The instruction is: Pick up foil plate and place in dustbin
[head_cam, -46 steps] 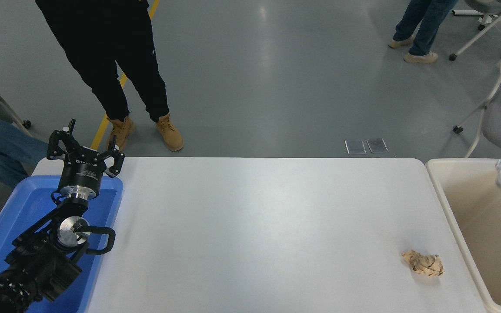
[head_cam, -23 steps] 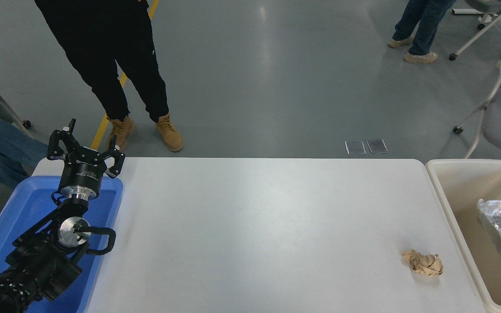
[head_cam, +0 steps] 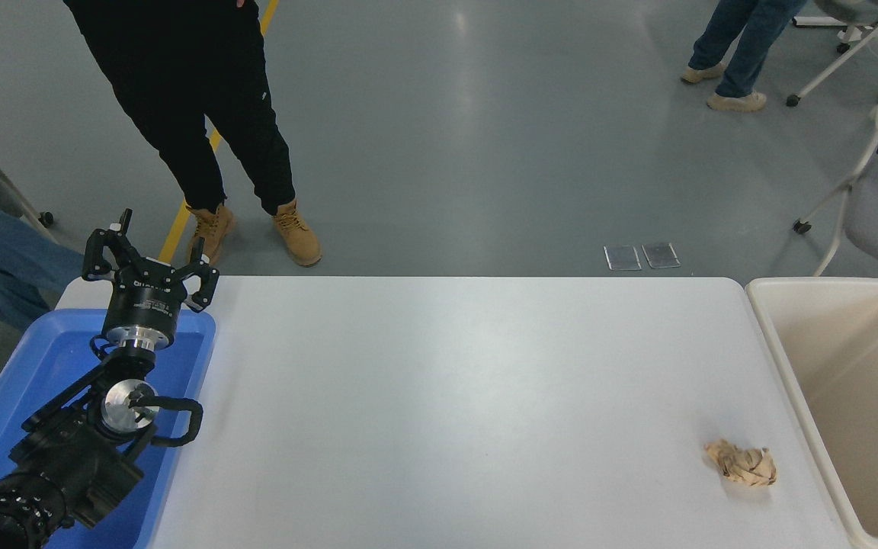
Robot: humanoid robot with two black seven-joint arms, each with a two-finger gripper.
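The dustbin (head_cam: 858, 412) is a large beige tub beside the table's right end. The part of its inside that shows holds nothing. The foil plate is out of view. My left gripper (head_cam: 151, 258) is open and empty, parked above the far end of the blue tray at the lower left. My right arm is out of view.
A blue tray (head_cam: 27, 374) lies under the left arm. A crumpled brown paper ball (head_cam: 741, 463) lies on the white table (head_cam: 447, 396) near the dustbin. A person in black trousers and tan boots (head_cam: 210, 152) stands at the far left edge. Chairs (head_cam: 877, 198) stand at the far right.
The foil plate dropped from the bin's upper right down into the bin, and now it no longer shows. The left arm has not moved.
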